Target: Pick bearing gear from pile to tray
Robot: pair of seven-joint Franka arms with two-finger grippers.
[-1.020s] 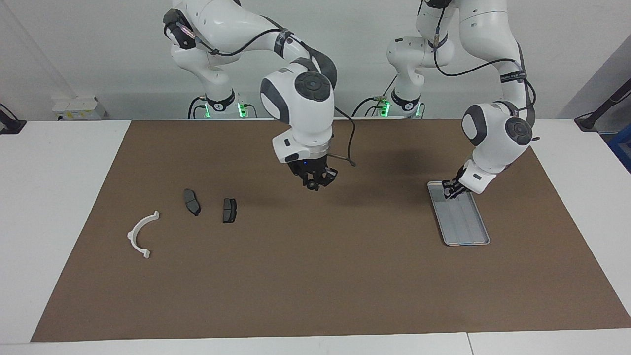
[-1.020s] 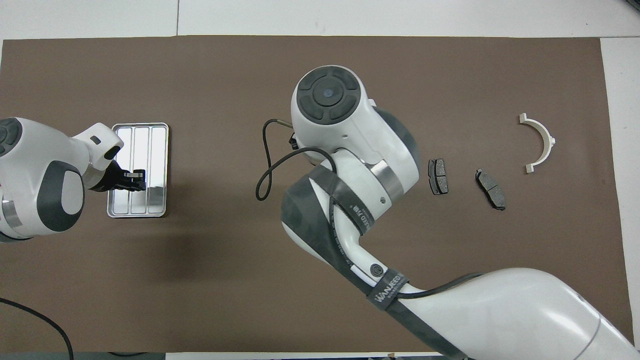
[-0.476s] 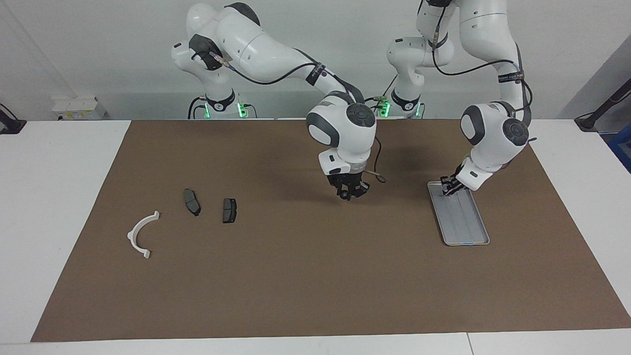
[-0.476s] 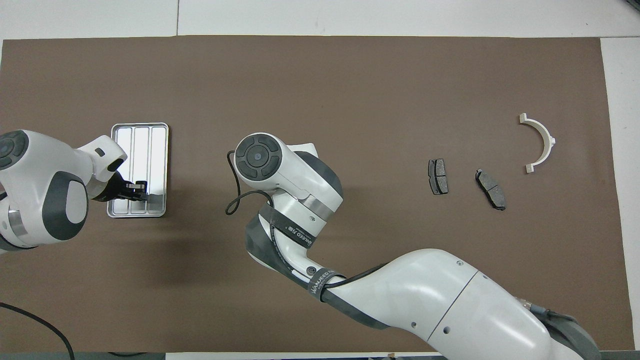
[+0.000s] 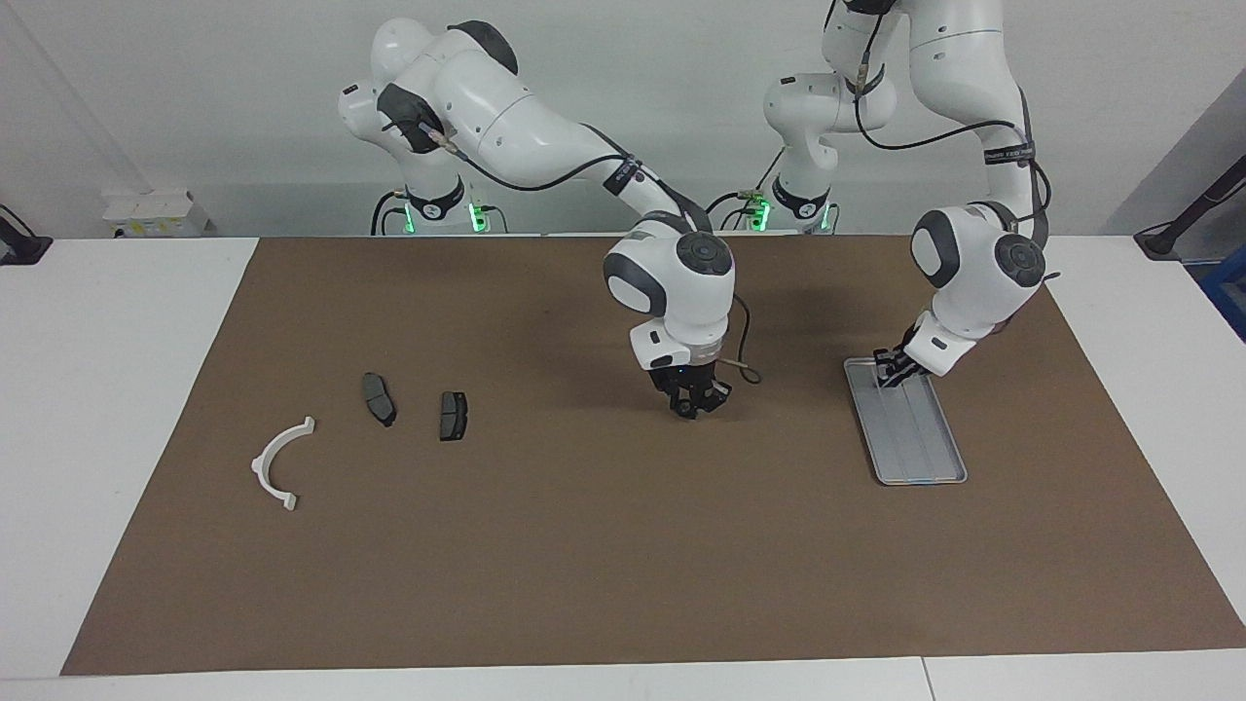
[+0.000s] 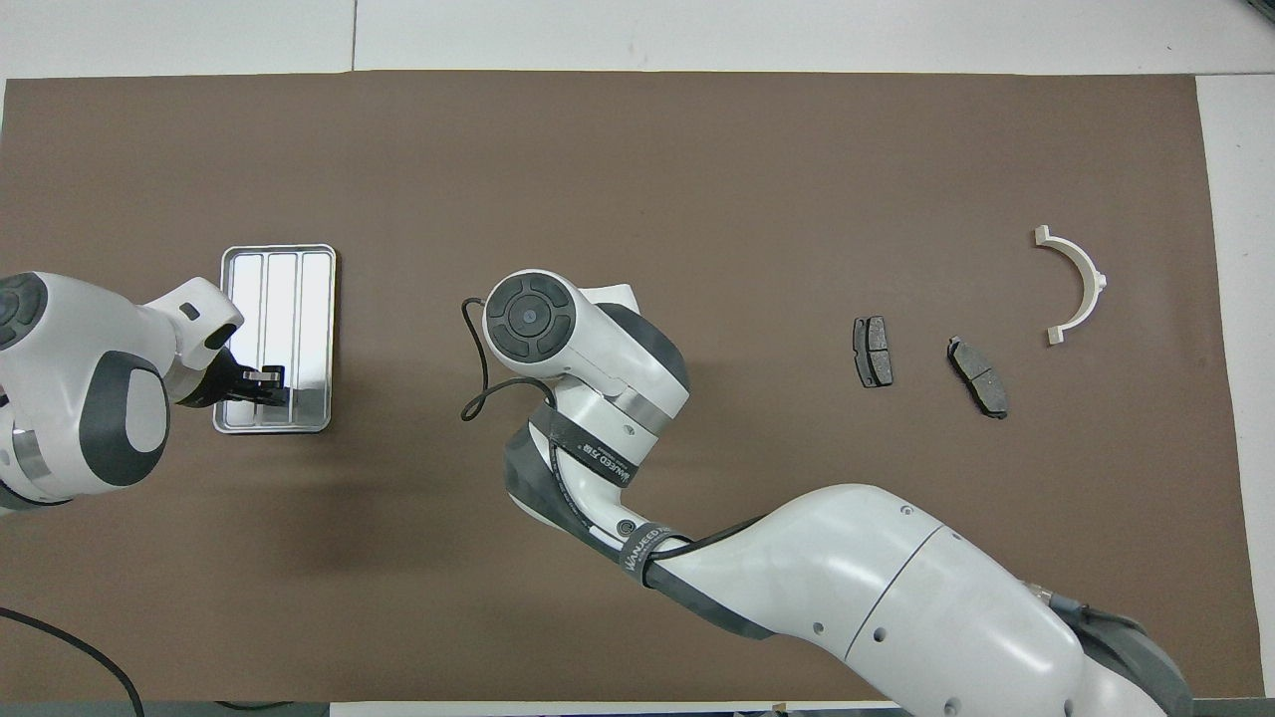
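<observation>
Facing view: right gripper (image 5: 693, 406) hangs low over the bare mat (image 5: 604, 545) mid-counter, between the pile and the tray (image 5: 925, 458); whether its fingers are clenched or grasping anything cannot be told. Left gripper (image 5: 888, 371), fingers clenched, rests at the tray's robot-side end — probably setting a held part down in it.

Overhead view: brake pads (image 6: 873, 351) and white bracket (image 6: 1076, 284) lie toward the right arm's end — the tray toward the left arm's. No bearing gear is discernible in either view.
</observation>
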